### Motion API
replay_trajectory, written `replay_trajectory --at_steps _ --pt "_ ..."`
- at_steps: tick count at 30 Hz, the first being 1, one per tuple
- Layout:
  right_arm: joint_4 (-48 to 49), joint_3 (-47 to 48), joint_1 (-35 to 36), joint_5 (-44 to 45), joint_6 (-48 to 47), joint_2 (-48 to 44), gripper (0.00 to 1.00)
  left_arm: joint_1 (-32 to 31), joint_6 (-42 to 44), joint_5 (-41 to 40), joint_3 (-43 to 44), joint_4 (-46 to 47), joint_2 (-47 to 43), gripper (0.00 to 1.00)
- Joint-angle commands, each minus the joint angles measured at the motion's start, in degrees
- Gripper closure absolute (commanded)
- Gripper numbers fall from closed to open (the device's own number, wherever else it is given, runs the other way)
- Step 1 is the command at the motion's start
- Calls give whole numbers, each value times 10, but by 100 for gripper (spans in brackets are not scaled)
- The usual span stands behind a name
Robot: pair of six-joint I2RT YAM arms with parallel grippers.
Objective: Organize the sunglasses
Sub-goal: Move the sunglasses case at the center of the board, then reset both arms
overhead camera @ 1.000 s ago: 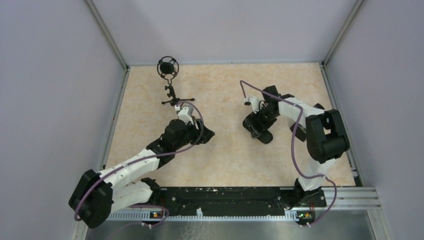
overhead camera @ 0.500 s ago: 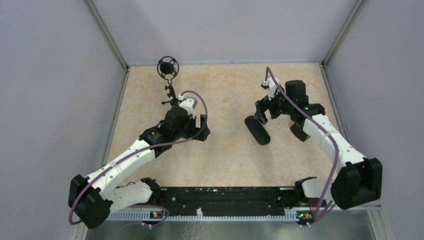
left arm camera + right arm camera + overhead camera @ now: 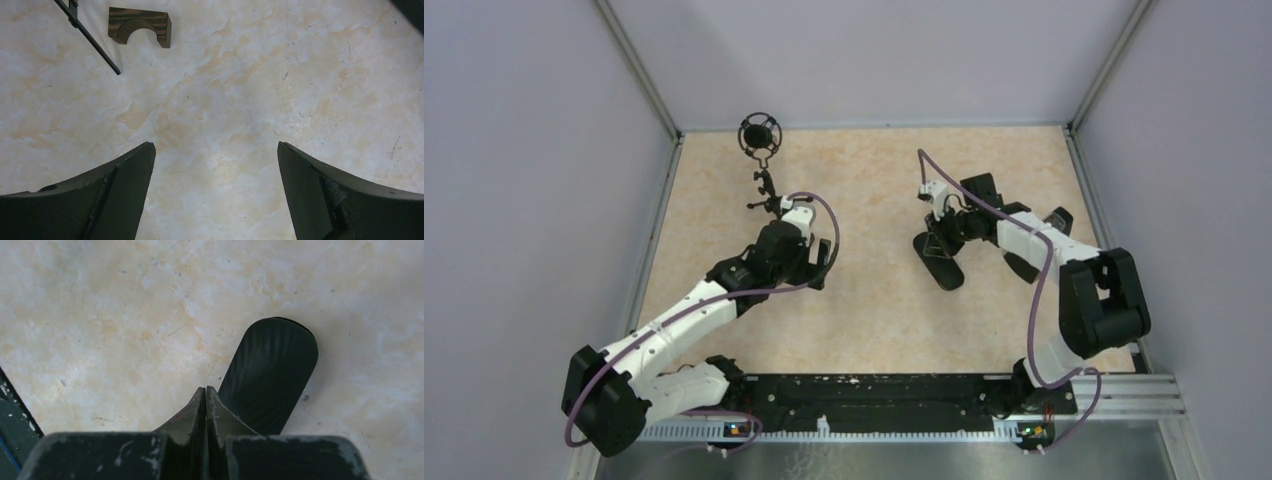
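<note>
— From above, how much room is there?
— Bare table [image 3: 874,330] lies between the arms, with walls [image 3: 544,200] close on both sides. The left arm is stretched out, the left gripper [image 3: 821,262] near the microphone stand [image 3: 766,190]. The right arm is folded, the right gripper [image 3: 942,238] over a black case [image 3: 941,270].
— Left wrist?
— Jaws spread wide, holding nothing; a wooden arch block [image 3: 140,26] lies ahead.
— Right wrist?
— Fingers pressed together on nothing, just over the case's end. I cannot tell where the sunglasses are.
</note>
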Motion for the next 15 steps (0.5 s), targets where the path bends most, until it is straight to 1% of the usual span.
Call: replay_trajectory --at_steps 1,3,6,8,9,10,13,14,15 --pt "4 40 19 51 -5 45 100 4 11 -13 2 -1 7 1" --pt "-9 49 19 53 -3 55 100 4 11 -10 3 0 8 1" --pt "-12 49 18 47 2 28 99 5 12 -12 4 1 2 1" --pt "-7 40 18 46 3 -8 89 7 12 -14 3 4 -6 1" --pt "-4 33 18 48 4 -31 81 8 12 -16 2 5 -10 1" --pt "3 26 17 54 6 -54 72 9 12 -17 1 7 -14 1" --pt "18 4 10 62 10 -132 41 10 11 -16 1 12 -33 1" --pt "25 -3 5 62 17 -159 25 10 9 -15 1 15 -41 1" --pt "37 -9 0 68 32 -183 5 10 10 -15 0 19 -51 1"
